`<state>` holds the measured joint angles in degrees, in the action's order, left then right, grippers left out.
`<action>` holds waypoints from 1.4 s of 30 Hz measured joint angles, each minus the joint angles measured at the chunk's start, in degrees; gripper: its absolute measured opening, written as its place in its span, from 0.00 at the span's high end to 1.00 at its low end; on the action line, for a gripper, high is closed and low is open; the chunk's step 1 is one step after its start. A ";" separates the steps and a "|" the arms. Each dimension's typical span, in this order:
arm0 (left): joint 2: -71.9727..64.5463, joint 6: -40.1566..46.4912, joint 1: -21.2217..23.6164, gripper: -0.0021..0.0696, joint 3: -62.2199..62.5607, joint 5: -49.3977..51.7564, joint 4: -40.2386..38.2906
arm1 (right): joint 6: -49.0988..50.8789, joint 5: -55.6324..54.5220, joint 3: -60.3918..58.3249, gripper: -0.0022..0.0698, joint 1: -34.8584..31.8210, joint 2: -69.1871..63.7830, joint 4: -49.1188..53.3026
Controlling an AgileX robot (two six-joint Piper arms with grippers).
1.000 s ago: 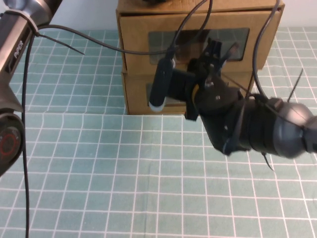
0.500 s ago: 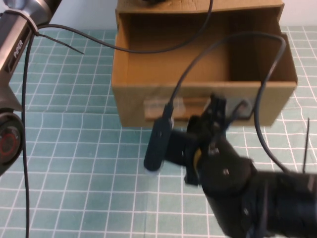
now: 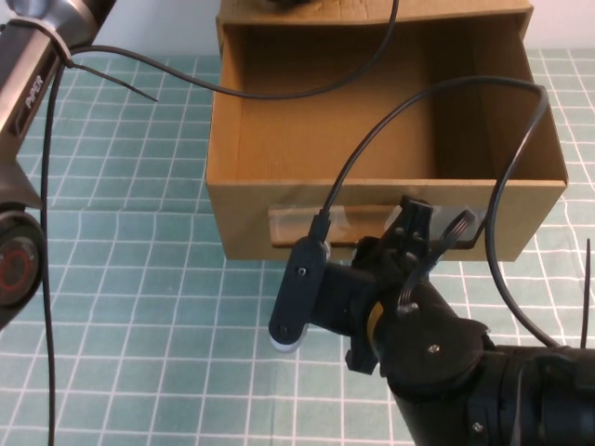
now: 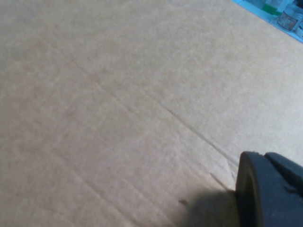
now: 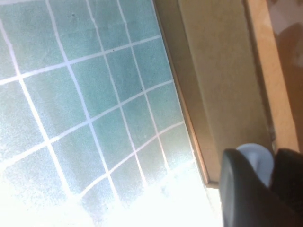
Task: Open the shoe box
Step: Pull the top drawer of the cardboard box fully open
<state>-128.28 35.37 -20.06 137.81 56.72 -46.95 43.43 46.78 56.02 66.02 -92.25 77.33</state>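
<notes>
with the drawer (image 3: pixel 307 121) well out of the shoe box (image 3: pixel 446 7), the right gripper (image 3: pixel 432 223), nearly closed, pinched its front panel (image 3: pixel 242 209); release seemed next, left gripper (image 4: pixel 270 189) at the box top (image 4: pixel 118 94).

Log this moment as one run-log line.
drawer: slid out, visible inside empty | right tool: at front panel | left tool: at shoe box top

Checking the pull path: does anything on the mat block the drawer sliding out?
Nothing visible does. The right gripper is at the front of the drawer; the mat before it carries only that arm. Left gripper is on the box top.
</notes>
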 joint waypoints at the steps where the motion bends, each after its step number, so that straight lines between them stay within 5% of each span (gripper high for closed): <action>1: 0.00 -0.12 0.00 0.98 0.00 -0.11 0.00 | 0.42 0.00 0.00 0.81 0.11 0.00 0.00; 5: 0.00 -0.12 0.00 0.98 0.00 -0.11 0.00 | 0.63 -1.69 0.00 0.77 0.11 1.22 -2.91; 11: 0.00 -0.12 0.00 0.98 0.00 -0.78 0.09 | -0.36 -6.75 0.00 0.47 0.13 7.18 -11.48; 15: 0.85 -0.12 0.00 0.98 0.00 -1.29 0.73 | -4.35 -13.33 0.00 0.45 0.13 14.19 -18.03; 21: 6.20 -0.34 0.00 0.98 -0.27 -0.62 5.92 | -7.08 -19.24 0.00 0.55 0.23 26.37 -23.41; 27: 17.89 -0.61 0.00 0.98 -0.15 0.44 7.93 | -7.63 -9.34 2.88 0.87 0.23 35.97 -20.14; 30: 24.67 -2.24 0.00 0.98 0.07 3.73 11.44 | -10.67 -2.82 5.80 0.95 0.23 39.80 -17.96; 36: 35.03 -8.45 0.00 0.98 0.07 11.87 22.04 | -21.44 5.00 9.70 0.98 0.23 47.90 -18.14; 42: 45.97 -10.61 0.00 0.98 -3.89 16.03 23.76 | -25.41 9.95 8.42 0.99 0.23 55.38 -27.19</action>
<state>-82.31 24.76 -20.06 133.91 72.75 -23.19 18.02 56.74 64.44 66.25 -36.88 50.14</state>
